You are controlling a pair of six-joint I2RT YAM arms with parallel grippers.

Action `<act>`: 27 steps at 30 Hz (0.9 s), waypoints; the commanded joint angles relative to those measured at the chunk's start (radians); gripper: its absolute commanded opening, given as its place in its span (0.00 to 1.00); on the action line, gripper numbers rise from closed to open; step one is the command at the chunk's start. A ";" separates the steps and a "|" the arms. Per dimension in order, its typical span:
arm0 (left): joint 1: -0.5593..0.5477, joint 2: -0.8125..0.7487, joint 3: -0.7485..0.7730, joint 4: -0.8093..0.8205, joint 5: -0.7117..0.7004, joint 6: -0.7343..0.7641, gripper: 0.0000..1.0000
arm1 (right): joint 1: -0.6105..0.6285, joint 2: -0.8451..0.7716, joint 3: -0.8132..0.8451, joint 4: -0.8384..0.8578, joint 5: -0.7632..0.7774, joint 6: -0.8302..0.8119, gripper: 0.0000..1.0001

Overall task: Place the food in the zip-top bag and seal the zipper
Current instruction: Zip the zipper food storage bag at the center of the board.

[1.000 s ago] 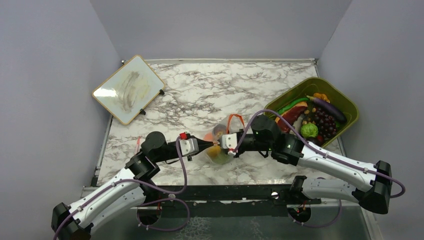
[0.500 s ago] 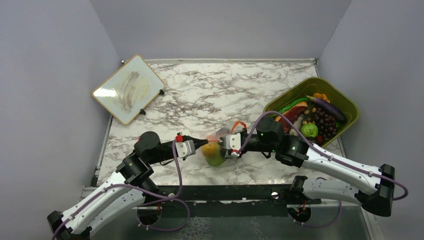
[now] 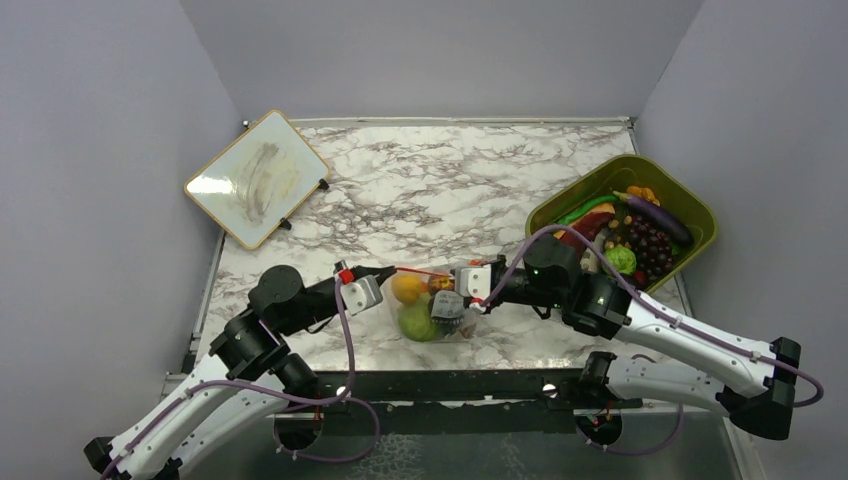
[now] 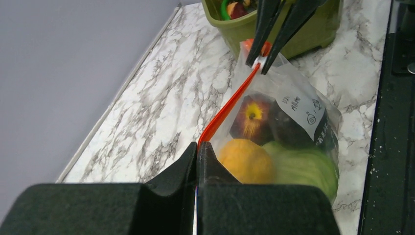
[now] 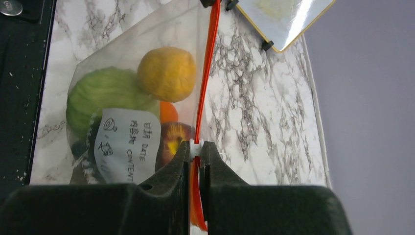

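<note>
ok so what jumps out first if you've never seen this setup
A clear zip-top bag stuffed with toy food is stretched between the two arms at the front middle of the marble table. The left gripper and right gripper each pinch its red-orange zipper, which runs taut between them. At the right sits an olive-green bin holding more toy produce.

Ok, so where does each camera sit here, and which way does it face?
Top: above and behind the arms, looking down on the table; both arms show, bases nearest.
Left wrist: on the left gripper, looking along the zipper toward the bin; own fingers show.
Right wrist: on the right gripper, looking along the zipper toward the board; own fingers show.
Shared: both wrist views show the bag and each other's gripper.
</note>
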 commanded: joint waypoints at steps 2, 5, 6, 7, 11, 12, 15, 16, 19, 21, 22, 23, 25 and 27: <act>0.008 0.002 0.083 -0.028 -0.179 0.035 0.00 | -0.015 -0.069 0.019 -0.120 0.109 0.020 0.01; 0.007 0.008 0.087 -0.022 -0.226 0.047 0.00 | -0.014 -0.092 0.030 -0.152 0.143 0.019 0.01; 0.008 0.012 0.089 -0.023 -0.242 0.054 0.00 | -0.014 -0.099 0.038 -0.167 0.153 0.019 0.01; 0.007 0.018 0.092 -0.029 -0.257 0.060 0.00 | -0.015 -0.104 0.047 -0.181 0.164 0.020 0.01; 0.007 0.039 0.108 -0.050 -0.312 0.074 0.00 | -0.014 -0.134 0.068 -0.242 0.199 0.030 0.01; 0.009 0.042 0.110 -0.052 -0.324 0.075 0.00 | -0.015 -0.145 0.069 -0.254 0.206 0.032 0.01; 0.008 0.046 0.109 -0.060 -0.344 0.080 0.00 | -0.014 -0.171 0.068 -0.290 0.242 0.034 0.01; 0.008 0.049 0.110 -0.065 -0.350 0.080 0.00 | -0.014 -0.177 0.069 -0.313 0.252 0.035 0.01; 0.008 0.050 0.109 -0.068 -0.368 0.081 0.00 | -0.014 -0.199 0.077 -0.361 0.268 0.039 0.01; 0.008 0.048 0.107 -0.066 -0.378 0.086 0.00 | -0.014 -0.219 0.084 -0.386 0.280 0.042 0.01; 0.009 0.049 0.109 -0.065 -0.384 0.088 0.00 | -0.014 -0.227 0.090 -0.400 0.289 0.043 0.01; 0.008 0.050 0.109 -0.065 -0.390 0.090 0.00 | -0.015 -0.236 0.097 -0.416 0.299 0.044 0.01; 0.009 0.053 0.109 -0.065 -0.400 0.093 0.00 | -0.014 -0.250 0.108 -0.446 0.321 0.045 0.01; 0.008 0.056 0.109 -0.067 -0.399 0.097 0.00 | -0.014 -0.266 0.116 -0.478 0.340 0.049 0.01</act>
